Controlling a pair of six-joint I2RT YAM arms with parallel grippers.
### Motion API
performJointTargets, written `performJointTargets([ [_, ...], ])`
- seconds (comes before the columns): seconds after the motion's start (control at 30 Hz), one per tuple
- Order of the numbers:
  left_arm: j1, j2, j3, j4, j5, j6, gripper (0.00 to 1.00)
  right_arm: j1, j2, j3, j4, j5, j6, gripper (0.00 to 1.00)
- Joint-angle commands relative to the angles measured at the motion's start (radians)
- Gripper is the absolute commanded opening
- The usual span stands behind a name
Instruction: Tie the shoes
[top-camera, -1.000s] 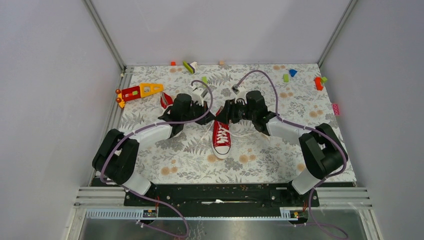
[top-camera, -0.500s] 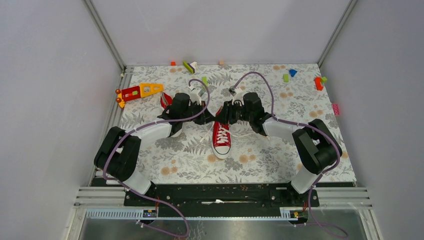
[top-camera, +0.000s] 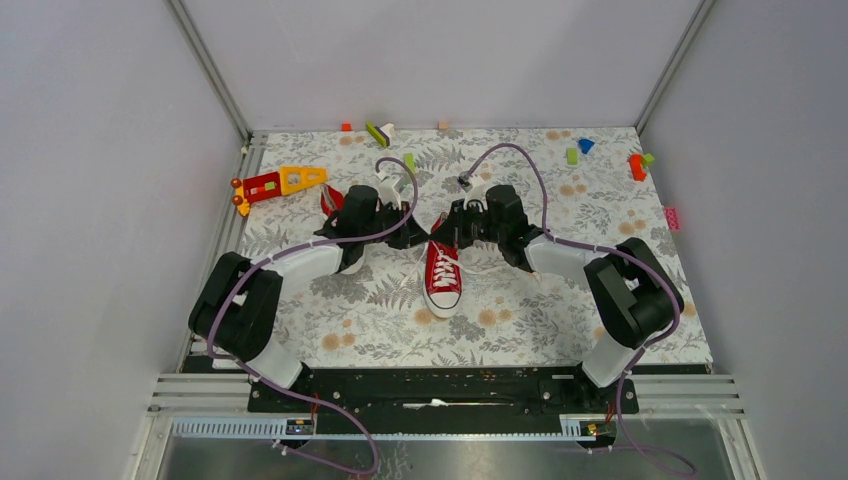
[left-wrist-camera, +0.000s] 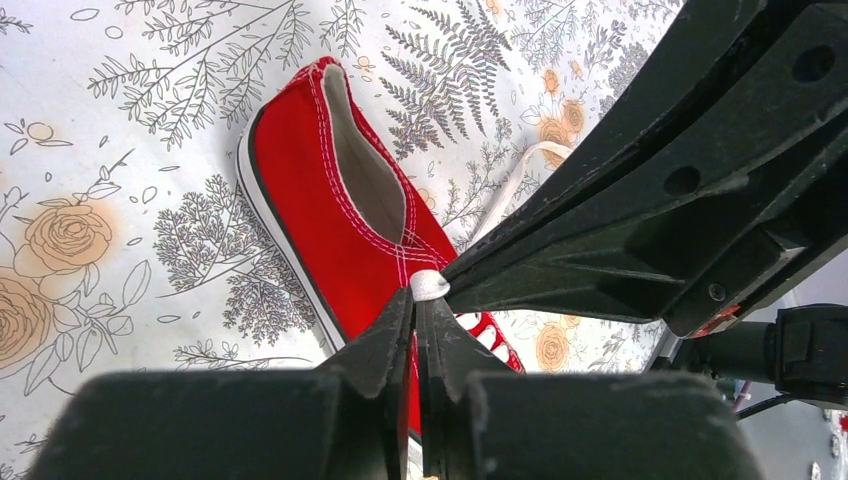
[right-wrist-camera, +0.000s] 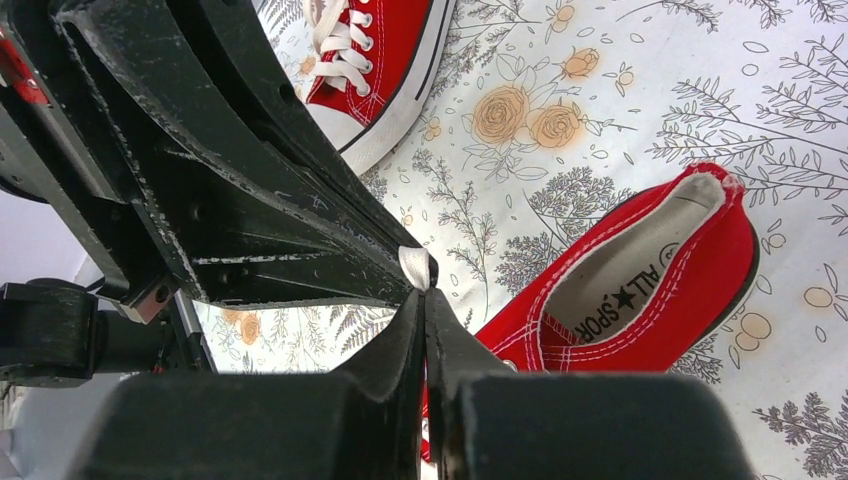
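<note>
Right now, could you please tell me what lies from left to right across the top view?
Toy piece → far shoe → near shoe → blue block → red block → pink block.

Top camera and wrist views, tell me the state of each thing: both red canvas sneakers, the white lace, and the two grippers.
Red canvas sneaker in the middle: upright on its sole, laced, no bow visible.
Second red canvas sneaker: mouth open, insole showing.
White lace: lifted, pinched at the fingertips.
Left gripper: shut on the white lace.
Right gripper: shut on the white lace.
</note>
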Motion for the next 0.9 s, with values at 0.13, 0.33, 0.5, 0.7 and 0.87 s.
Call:
performJointTargets([
  [0.13,-0.004,-0.047,-0.015,0.051,-0.030,0.001,0.18,0.009,-0.030,0.014,0.028,0.057,0.013,0.00],
  [0.33,-0.004,-0.078,-0.070,0.070,-0.103,-0.015,0.36,0.010,-0.046,-0.005,0.033,0.092,0.024,0.00],
  [0.5,-0.009,-0.092,-0.126,0.151,-0.102,-0.007,0.55,0.010,-0.053,-0.009,0.033,0.090,0.027,0.00],
  [0.7,-0.052,-0.101,-0.168,0.253,-0.180,0.035,0.88,0.010,-0.054,-0.007,0.033,0.080,0.032,0.00],
  [0.87,-0.063,-0.063,-0.150,0.312,-0.198,0.036,0.91,0.010,-0.059,-0.009,0.033,0.080,0.033,0.00],
])
